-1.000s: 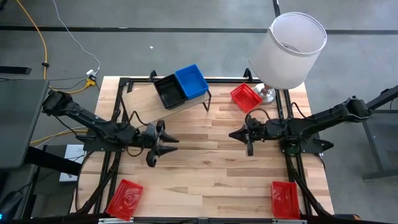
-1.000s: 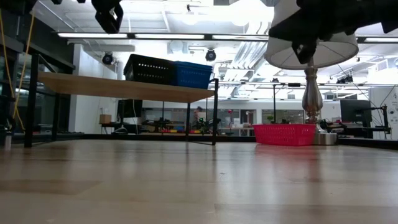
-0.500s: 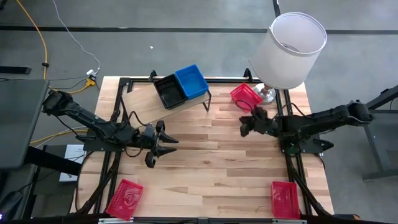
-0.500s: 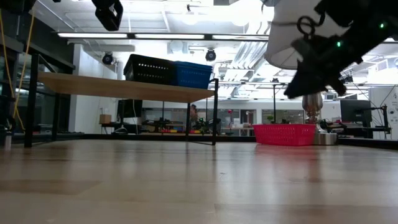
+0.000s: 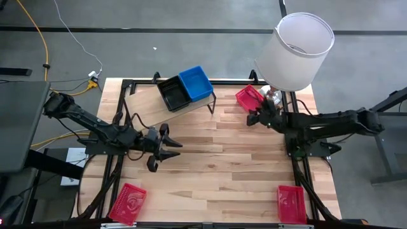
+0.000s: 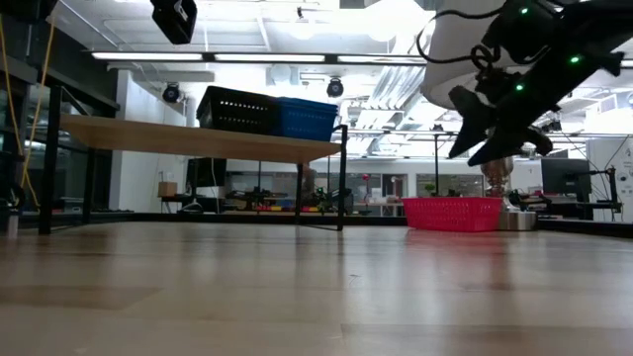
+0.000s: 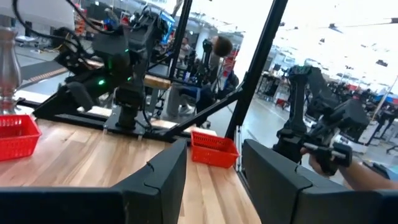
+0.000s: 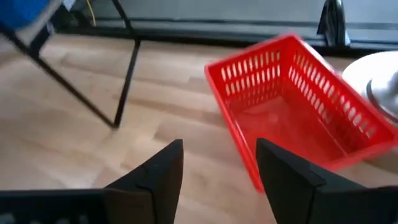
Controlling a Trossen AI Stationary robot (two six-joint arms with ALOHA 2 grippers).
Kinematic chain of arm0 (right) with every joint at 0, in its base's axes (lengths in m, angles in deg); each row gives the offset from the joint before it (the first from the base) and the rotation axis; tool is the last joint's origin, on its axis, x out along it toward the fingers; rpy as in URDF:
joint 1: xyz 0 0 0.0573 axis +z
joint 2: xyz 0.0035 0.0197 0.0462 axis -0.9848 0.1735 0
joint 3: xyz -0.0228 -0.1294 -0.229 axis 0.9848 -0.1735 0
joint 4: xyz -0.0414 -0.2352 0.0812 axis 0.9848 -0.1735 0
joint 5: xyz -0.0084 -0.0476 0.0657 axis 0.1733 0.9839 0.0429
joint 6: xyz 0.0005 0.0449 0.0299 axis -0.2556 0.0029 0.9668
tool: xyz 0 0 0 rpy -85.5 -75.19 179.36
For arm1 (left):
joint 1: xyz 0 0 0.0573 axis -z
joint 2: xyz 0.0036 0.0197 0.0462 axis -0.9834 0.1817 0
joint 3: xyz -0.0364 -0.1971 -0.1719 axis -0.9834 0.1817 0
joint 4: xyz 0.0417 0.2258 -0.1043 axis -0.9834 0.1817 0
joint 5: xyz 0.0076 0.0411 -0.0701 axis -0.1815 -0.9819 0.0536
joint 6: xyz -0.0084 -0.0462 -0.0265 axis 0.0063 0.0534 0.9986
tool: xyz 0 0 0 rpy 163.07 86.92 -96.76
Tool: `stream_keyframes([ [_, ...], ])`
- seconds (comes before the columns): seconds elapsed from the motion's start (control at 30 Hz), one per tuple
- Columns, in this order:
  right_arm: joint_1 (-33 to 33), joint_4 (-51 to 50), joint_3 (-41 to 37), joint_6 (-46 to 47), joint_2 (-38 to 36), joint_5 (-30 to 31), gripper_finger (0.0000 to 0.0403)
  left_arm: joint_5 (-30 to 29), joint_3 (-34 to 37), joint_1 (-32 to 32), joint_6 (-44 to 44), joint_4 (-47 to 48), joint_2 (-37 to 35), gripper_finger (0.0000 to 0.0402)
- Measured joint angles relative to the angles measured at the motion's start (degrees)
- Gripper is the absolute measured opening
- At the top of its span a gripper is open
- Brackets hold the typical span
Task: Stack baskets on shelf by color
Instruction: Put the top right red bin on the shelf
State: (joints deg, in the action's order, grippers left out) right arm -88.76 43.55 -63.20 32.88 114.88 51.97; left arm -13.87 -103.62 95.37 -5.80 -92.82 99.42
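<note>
I count five small ribbed plastic baskets: three red, one blue, one black. The black basket and the blue basket sit side by side, touching, on the light wooden shelf with the thin black frame at the far side of the striped wooden table. One red mesh basket lies on the table just ahead of my right fingers, beside the silver base of the white-shaded lamp. The second red basket sits at the near left corner, behind my left fingers, and the third red basket at the near right corner.

My right gripper hangs above the table with its fingers about half open and empty, the near rim of the red mesh basket just beyond their tips. Compared with a second ago, it has swung from mid-table toward that basket and now points at it.

My left gripper hovers over the left middle of the table, fingers partly open, holding nothing, about where it was a second ago. All five baskets lie unmoved.
</note>
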Motion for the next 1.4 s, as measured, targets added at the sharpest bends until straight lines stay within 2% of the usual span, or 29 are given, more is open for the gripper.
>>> stream_keyframes([
  [0.17, -4.4, 4.9, 0.0, -4.2, 5.0, -0.9, 0.0176, -0.3, 0.0, 0.0, 0.0, -1.7, 0.0, 0.0148],
  [0.27, -7.6, 6.6, 0.0, -5.8, 8.7, -0.2, 0.0154, -0.3, 0.0, 0.0, 0.0, -1.9, 0.0, 0.0148],
  [0.37, -10.9, 7.6, 0.0, -6.0, 11.6, 0.1, 0.0113, -0.3, 0.0, 0.0, 0.0, -1.8, 0.0, 0.0148],
  [0.53, -14.7, 8.7, 0.0, -6.3, 14.8, -1.9, 0.0015, -0.4, 0.0, 0.0, 0.0, -1.8, 0.0, 0.0148],
  [0.7, -16.0, 8.6, 0.0, -7.1, 17.5, -8.2, 0.0022, -0.4, 0.0, 0.0, 0.0, -1.8, 0.0, 0.0148],
  [0.83, -16.0, 8.3, 0.0, -9.1, 18.0, -12.7, 0.0003, -0.4, 0.0, 0.0, -0.4, -1.8, 0.0, 0.0148],
  [0.93, -16.0, 7.9, 0.3, -9.9, 18.0, -18.0, 0.0006, -0.4, 0.0, 0.0, -0.5, -1.8, 0.0, 0.0148],
  [1.17, -11.2, 5.4, 2.7, -9.9, 18.0, -25.7, 0.0001, -0.4, 0.0, 0.0, -1.5, -1.8, 0.0, 0.0148],
  [1.4, 1.6, 4.8, 6.0, -5.5, 18.0, -29.5, 0.0000, -0.4, 0.0, 0.0, -1.5, -1.8, 0.0, 0.0148],
])
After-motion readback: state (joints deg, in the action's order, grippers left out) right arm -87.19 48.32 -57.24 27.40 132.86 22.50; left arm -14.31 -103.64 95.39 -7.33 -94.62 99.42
